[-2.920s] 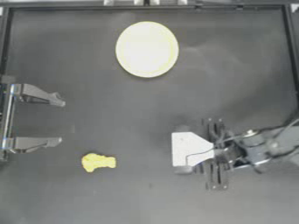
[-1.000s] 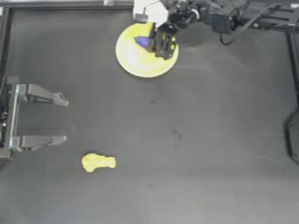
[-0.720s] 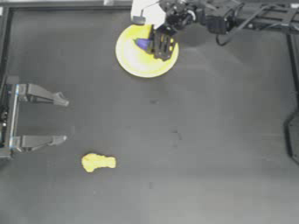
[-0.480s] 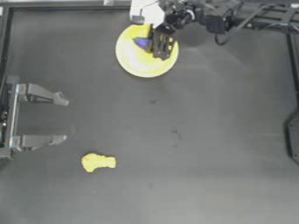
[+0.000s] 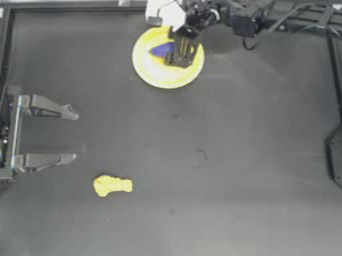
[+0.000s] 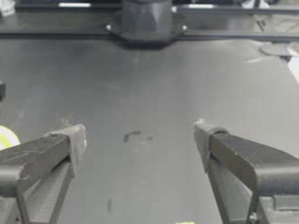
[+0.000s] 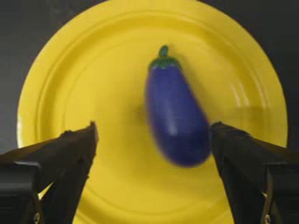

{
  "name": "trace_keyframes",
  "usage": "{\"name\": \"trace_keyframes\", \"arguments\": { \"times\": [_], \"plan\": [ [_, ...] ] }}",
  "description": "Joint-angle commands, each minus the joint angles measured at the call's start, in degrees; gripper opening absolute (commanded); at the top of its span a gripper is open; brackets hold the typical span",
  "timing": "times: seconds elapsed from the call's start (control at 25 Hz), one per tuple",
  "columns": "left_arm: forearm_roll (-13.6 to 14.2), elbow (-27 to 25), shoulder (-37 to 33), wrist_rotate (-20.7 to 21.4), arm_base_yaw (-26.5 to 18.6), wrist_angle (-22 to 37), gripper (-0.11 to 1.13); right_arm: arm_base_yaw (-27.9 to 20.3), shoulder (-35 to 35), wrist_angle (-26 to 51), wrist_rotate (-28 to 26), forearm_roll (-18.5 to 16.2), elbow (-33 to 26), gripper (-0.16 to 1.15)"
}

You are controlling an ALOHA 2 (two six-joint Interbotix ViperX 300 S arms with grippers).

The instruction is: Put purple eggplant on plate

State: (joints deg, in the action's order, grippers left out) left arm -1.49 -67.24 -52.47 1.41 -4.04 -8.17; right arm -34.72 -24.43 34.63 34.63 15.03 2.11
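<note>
Purple eggplant [image 7: 175, 120] flat on yellow plate [image 7: 70, 96]

The top view looks straight down on the whole bench [image 5: 200, 150]; the right wrist view hangs close above the plate [image 7: 76, 87], shared with the top view; the left wrist view looks low across the bench, perhaps catching the plate's edge.

Right gripper [image 5: 182, 50] over the plate [image 5: 150, 72] — purple eggplant [image 5: 162, 50] lies on it.

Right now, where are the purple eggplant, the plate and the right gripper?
purple eggplant [image 7: 175, 120]: right wrist view, middle of its body.
plate [image 7: 76, 87]: right wrist view, bare surface beside the eggplant.
right gripper [image 5: 182, 52]: top view, between its open fingertips.
</note>
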Motion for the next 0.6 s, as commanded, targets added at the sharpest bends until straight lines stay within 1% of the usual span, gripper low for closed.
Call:
{"name": "trace_keyframes", "arguments": {
  "times": [0.04,0.24,0.4,0.6],
  "plan": [
    [-0.09,0.7,0.97,0.0,-0.26,-0.53,1.03,0.09,4.66,1.05,-0.26,0.26,-1.14,1.01],
    [-0.09,0.7,0.97,0.0,-0.26,-0.53,1.03,1.41,10.72,0.88,0.18,1.58,0.97,1.01],
    [-0.09,0.7,0.97,0.0,-0.26,-0.53,1.03,3.96,16.44,0.7,0.26,1.85,4.39,1.01],
    [0.0,0.88,0.79,0.18,-0.26,-0.18,1.03,8.53,25.31,-3.52,0.18,3.6,12.57,1.01]
  ]
}}
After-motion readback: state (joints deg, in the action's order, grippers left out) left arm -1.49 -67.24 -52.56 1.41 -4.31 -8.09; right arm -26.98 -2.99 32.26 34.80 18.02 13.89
